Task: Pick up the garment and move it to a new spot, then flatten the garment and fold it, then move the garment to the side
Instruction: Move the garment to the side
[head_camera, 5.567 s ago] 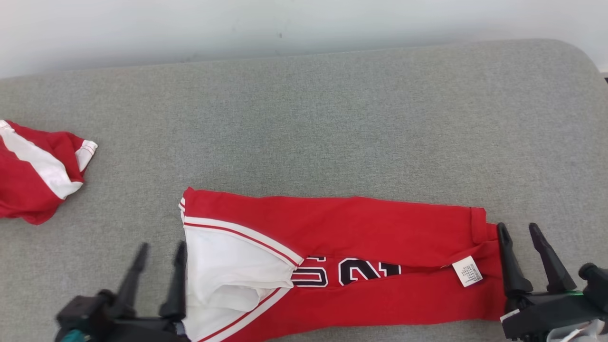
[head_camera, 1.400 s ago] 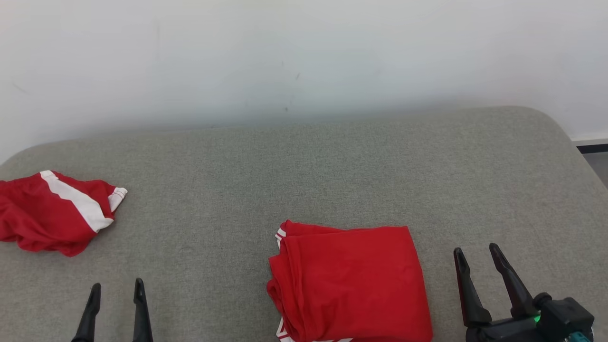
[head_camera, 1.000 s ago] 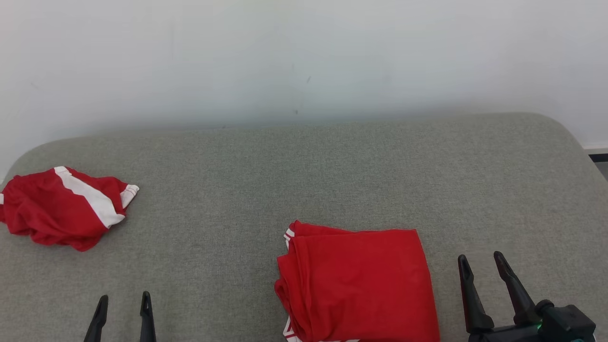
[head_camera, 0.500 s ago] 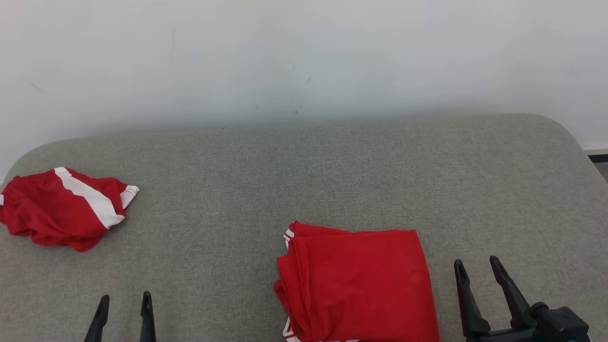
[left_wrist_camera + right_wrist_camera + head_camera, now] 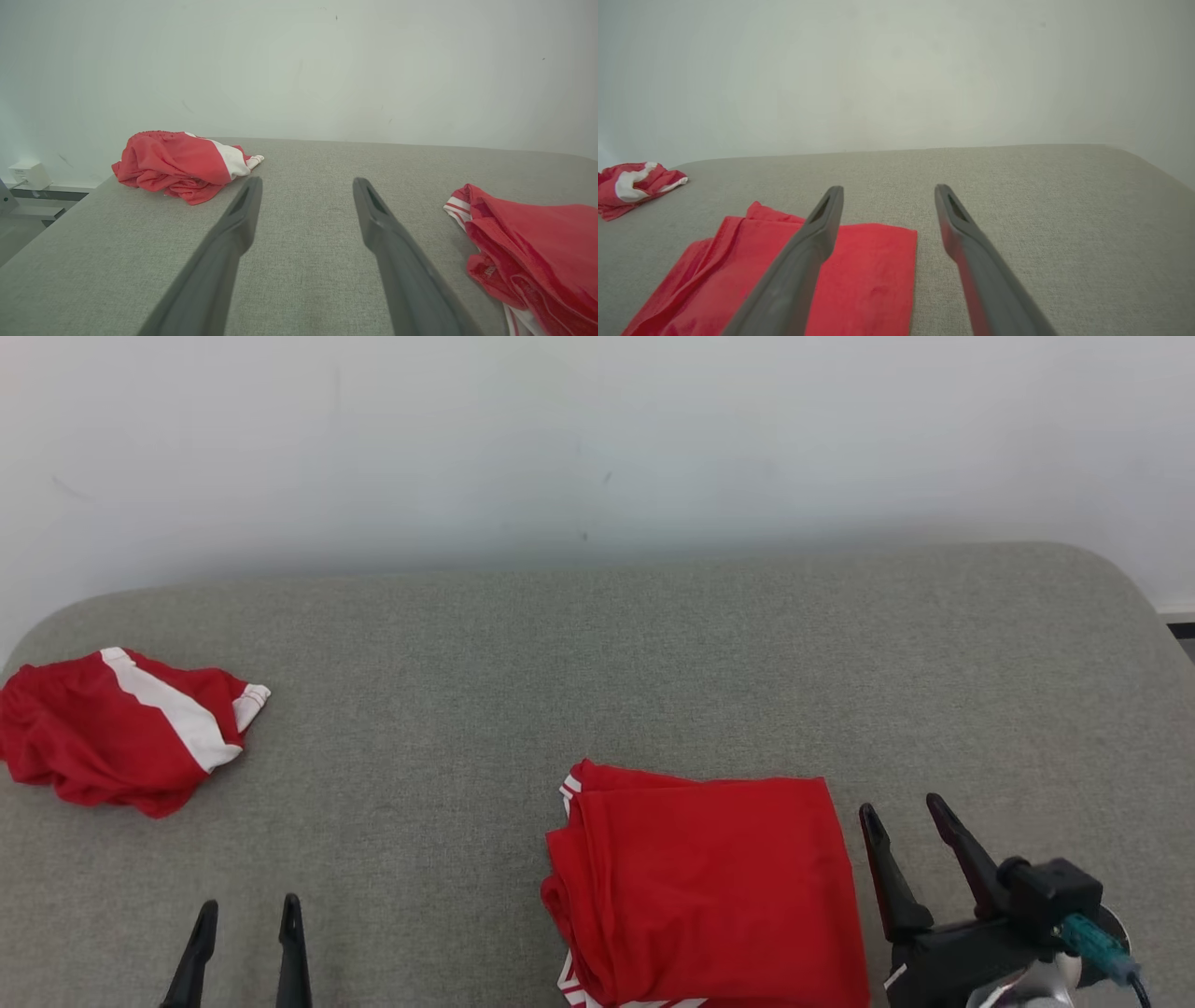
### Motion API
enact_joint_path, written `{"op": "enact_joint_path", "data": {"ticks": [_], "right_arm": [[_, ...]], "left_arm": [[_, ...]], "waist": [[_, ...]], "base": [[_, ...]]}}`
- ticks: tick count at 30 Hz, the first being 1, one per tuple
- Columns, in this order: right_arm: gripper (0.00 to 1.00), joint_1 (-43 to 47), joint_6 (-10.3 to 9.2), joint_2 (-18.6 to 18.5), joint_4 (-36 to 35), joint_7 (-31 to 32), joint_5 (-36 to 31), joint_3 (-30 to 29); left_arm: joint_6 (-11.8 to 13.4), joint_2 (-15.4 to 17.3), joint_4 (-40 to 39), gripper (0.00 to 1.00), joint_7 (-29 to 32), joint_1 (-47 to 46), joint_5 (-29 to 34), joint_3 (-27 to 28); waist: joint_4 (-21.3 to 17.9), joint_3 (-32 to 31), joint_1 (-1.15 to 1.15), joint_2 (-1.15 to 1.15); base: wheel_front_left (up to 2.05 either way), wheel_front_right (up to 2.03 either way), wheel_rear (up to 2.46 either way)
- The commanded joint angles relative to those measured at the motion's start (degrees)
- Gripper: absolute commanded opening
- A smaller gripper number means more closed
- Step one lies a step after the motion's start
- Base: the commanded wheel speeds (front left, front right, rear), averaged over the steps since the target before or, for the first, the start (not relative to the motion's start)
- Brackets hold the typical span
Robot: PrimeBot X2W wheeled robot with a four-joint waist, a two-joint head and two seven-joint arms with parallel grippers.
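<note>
Left gripper [image 5: 249, 903] and right gripper [image 5: 901, 805] gape empty, flanking the garment [image 5: 709, 887] at the bed's [image 5: 597, 663] near edge; left wrist view adds a box [image 5: 29, 173].

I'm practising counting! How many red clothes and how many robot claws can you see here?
Red clothes: 2, the folded garment and the crumpled garment
Claws: 2, the left gripper and the right gripper
Total: 4

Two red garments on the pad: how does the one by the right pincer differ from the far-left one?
The folded garment lies flat in a neat rectangle; the crumpled garment sits bunched up. The folded garment shows mostly red, with thin white trim at its left edge; the crumpled garment shows a broad white stripe. Both are red and rest on the grey pad.
</note>
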Motion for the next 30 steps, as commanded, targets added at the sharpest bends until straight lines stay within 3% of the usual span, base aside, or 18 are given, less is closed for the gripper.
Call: {"op": "enact_joint_path", "data": {"ticks": [1, 8, 22, 23, 24, 30], "right_arm": [[1.0, -2.0, -0.15, -0.8, 1.9, 1.5, 0.2, 0.2], [1.0, -7.9, -0.15, -0.2, 10.3, 5.8, 1.4, 0.5], [1.0, -11.3, -0.15, 1.0, 25.0, 5.1, 4.4, 4.9], [0.24, -11.4, -0.15, 1.6, 26.3, 5.2, 5.5, 6.1], [0.0, -11.5, -0.15, 1.9, 26.7, 5.0, 6.1, 6.8], [0.0, -15.2, -0.18, 0.3, 27.9, 4.3, 8.5, 8.8]], "left_arm": [[0.1, 0.0, 0.1, 1.0, 0.0, -1.2, 0.0, -0.2], [0.5, 0.0, 0.4, 1.0, 0.0, -3.0, -0.5, -1.0], [1.9, 0.0, 0.4, 1.0, 0.0, -5.0, -1.6, -2.5], [2.1, 0.0, 0.4, 1.0, 0.0, -5.1, -1.7, -2.7], [2.4, 0.0, 0.4, 1.0, 0.0, -5.2, -1.8, -2.8], [2.0, 0.0, 1.2, 1.0, 0.0, -6.6, -2.2, -2.8]], "waist": [[0.7, 1.2, 0.0, 0.0], [2.3, 4.5, 0.0, 0.0], [2.8, 7.7, 0.0, 0.0], [2.7, 7.9, 0.0, 0.0], [2.5, 8.0, 0.0, 0.0], [2.2, 8.9, 0.0, 0.0]], "base": [[0.0, 0.0, 0.0], [0.0, 0.0, 0.0], [0.0, 0.0, 0.0], [0.0, 0.0, 0.0], [0.0, 0.0, 0.0], [0.0, 0.0, 0.0]]}}
